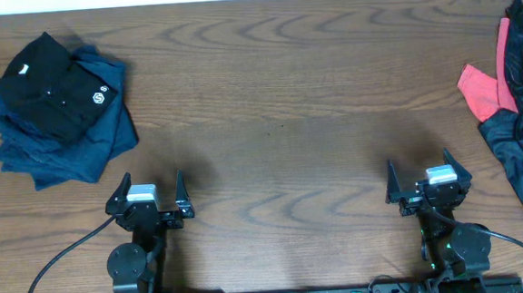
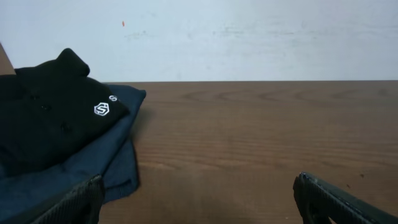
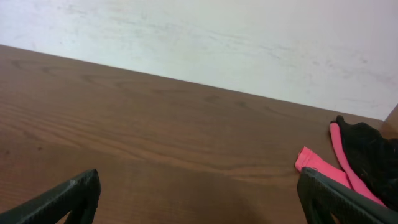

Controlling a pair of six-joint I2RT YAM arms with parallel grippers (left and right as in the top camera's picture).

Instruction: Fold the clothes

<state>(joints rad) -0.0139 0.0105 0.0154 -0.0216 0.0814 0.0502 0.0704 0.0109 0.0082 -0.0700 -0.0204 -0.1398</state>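
Note:
A folded black garment with a small white logo (image 1: 50, 87) lies on top of folded dark blue garments (image 1: 79, 144) at the far left of the table; the black one also shows in the left wrist view (image 2: 50, 118). An unfolded black garment with a coral-red piece (image 1: 490, 92) lies crumpled at the right edge, also seen in the right wrist view (image 3: 348, 171). My left gripper (image 1: 148, 194) is open and empty near the front edge, well short of the stack. My right gripper (image 1: 427, 180) is open and empty, left of the crumpled garment.
The wooden table (image 1: 278, 118) stretches between the two piles. A pale wall (image 2: 249, 37) runs behind the far edge. Cables (image 1: 51, 268) trail from the arm bases at the front.

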